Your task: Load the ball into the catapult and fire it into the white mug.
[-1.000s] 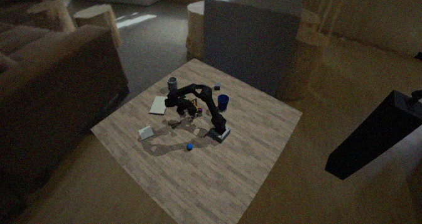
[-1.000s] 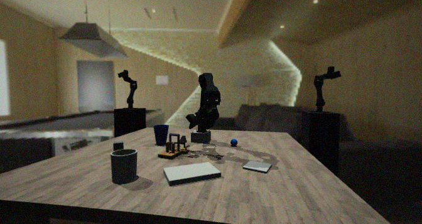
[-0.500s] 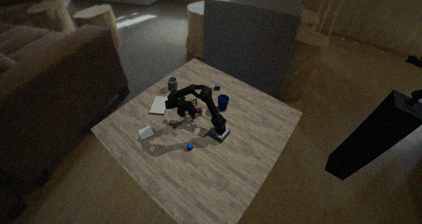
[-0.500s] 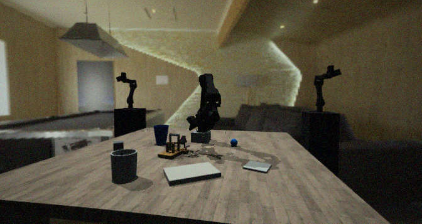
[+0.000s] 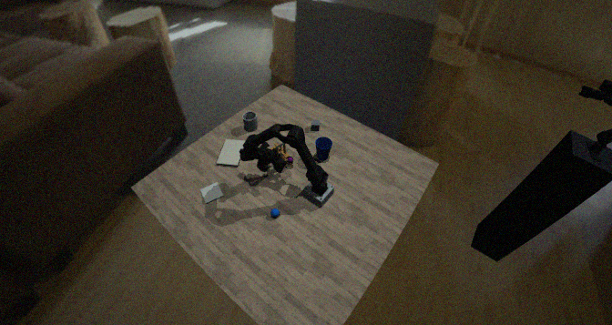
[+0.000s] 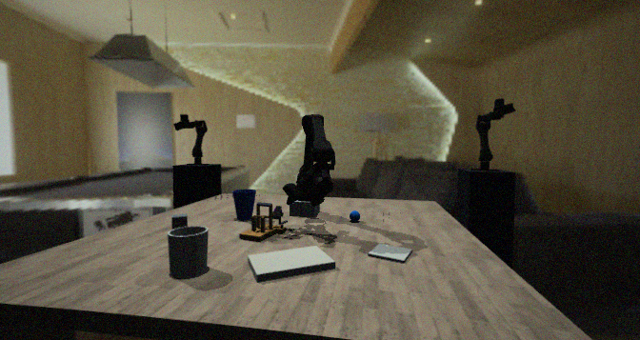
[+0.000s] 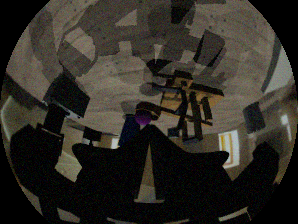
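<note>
The purple ball (image 5: 290, 160) (image 7: 143, 119) is at the cupped end of the catapult's arm. The small orange-brown catapult (image 6: 259, 235) (image 7: 205, 92) stands on the table, partly hidden by the arm in the top view. The white mug (image 5: 249, 123) (image 6: 189, 253) (image 7: 254, 118) looks grey in the dim light; it stands upright beyond the catapult from the robot's base. My gripper (image 7: 150, 127) is shut and empty. Its tips are close to the ball in the wrist view; whether they touch it is unclear.
A dark blue cup (image 5: 323, 149) (image 6: 244, 205) stands near the catapult. A small dark block (image 5: 315, 126) (image 6: 179, 221) stands farther back. A pale book (image 5: 230, 153) (image 6: 291, 261), a thin pale tile (image 5: 211, 192) (image 6: 390, 252) and a blue ball (image 5: 275, 213) (image 6: 354, 216) lie on the table.
</note>
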`<state>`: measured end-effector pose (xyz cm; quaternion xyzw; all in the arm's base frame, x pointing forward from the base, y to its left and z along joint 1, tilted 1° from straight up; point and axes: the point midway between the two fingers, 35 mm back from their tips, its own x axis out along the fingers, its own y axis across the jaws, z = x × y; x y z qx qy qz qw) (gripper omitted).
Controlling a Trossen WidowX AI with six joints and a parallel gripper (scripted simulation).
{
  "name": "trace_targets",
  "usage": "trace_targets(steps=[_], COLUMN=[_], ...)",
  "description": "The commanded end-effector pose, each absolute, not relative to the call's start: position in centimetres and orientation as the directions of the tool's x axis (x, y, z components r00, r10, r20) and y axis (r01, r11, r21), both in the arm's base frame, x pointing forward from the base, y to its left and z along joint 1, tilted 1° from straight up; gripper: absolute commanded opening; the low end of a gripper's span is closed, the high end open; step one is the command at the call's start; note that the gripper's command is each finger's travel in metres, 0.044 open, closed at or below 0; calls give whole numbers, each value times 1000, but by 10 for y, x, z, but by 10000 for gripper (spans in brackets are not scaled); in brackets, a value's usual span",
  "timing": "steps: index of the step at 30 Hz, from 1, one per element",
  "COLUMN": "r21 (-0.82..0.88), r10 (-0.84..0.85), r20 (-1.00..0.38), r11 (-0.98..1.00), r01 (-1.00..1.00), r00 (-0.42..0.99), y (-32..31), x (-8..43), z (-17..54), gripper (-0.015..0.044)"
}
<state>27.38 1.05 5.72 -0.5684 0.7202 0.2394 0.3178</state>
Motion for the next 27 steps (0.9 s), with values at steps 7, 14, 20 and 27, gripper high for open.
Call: trace_targets(steps=[7,14,20,27], r21=[-10,-10,-10,-10], r10=[-671,-671,-671,-671], r20=[-725,-725,-725,-725], r11=[234,234,234,234], r01=[-972,-972,-972,-972], r00=[-154,-154,-154,-154], y=[10,10,9,9], x=[274,274,274,273], z=[39,28,18,6], gripper=[0,0,0,0])
